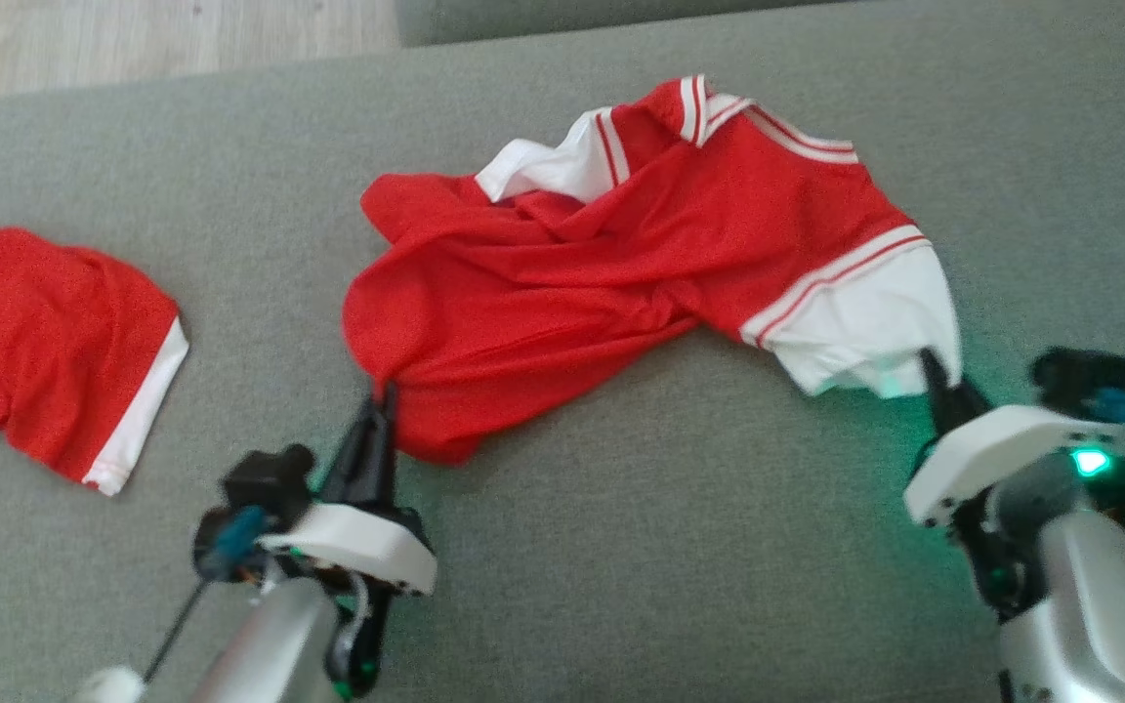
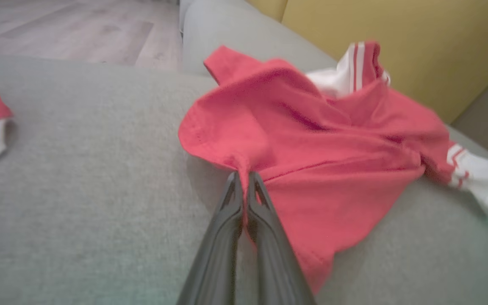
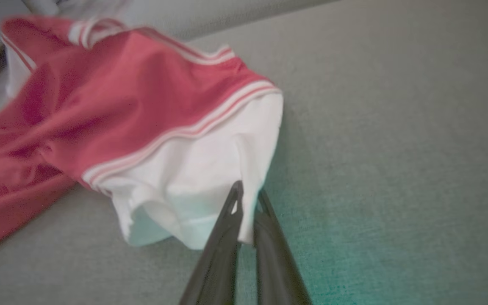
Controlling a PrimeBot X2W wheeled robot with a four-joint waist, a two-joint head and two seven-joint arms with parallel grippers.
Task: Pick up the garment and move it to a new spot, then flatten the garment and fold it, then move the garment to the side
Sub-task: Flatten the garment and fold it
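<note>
The garment (image 1: 621,264) is a red shirt with white, red-striped sleeves, lying crumpled on the grey cushion (image 1: 621,547). My left gripper (image 1: 385,392) is shut on its lower red hem; in the left wrist view the dark fingers (image 2: 244,180) pinch a bunch of red cloth (image 2: 311,152). My right gripper (image 1: 929,359) is shut on the edge of the white sleeve; the right wrist view shows white fabric (image 3: 210,169) caught between the fingertips (image 3: 248,197).
Another red piece with a white edge (image 1: 45,342) lies at the left of the cushion. Wooden floor (image 1: 133,39) lies beyond the far-left edge. A yellow backrest (image 2: 396,38) rises behind the shirt in the left wrist view.
</note>
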